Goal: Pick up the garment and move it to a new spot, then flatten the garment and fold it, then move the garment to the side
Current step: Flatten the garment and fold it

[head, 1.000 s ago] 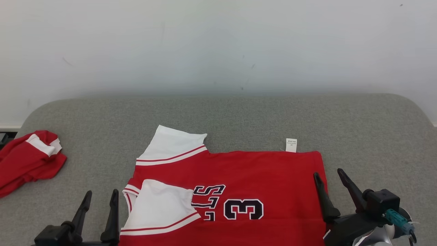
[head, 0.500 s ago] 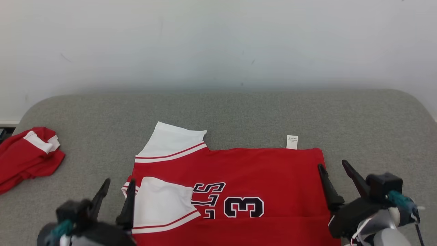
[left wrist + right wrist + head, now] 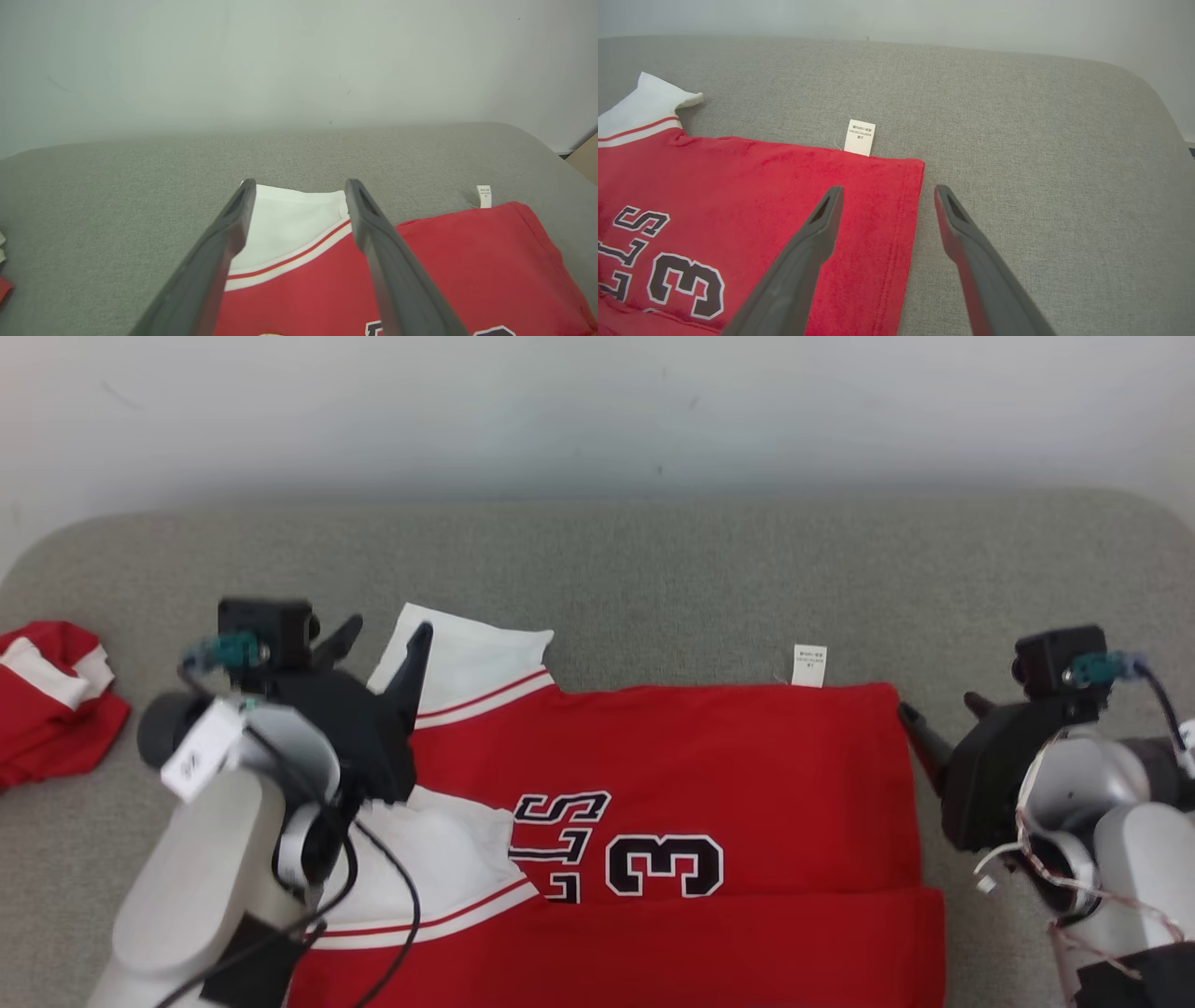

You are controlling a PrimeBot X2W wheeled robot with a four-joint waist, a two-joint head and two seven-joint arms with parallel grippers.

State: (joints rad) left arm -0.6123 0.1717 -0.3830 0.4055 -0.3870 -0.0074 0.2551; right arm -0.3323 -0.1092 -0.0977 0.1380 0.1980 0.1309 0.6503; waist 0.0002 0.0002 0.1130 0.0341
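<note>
The red garment (image 3: 728,756), printed with a dark number 3, is laid flat at the near middle of the grey fabric-covered surface (image 3: 653,560), with a white sleeve (image 3: 471,653) and a small white label (image 3: 808,665) jutting from its far edge. The left gripper (image 3: 390,625) is held wide open over that sleeve. The right gripper (image 3: 937,704), equally wide, is poised astride the garment's right hem. A second red-and-white cloth (image 3: 51,709) is bunched at the surface's left edge. A plain pale wall (image 3: 597,401) is seen behind the surface's rounded far corners.
</note>
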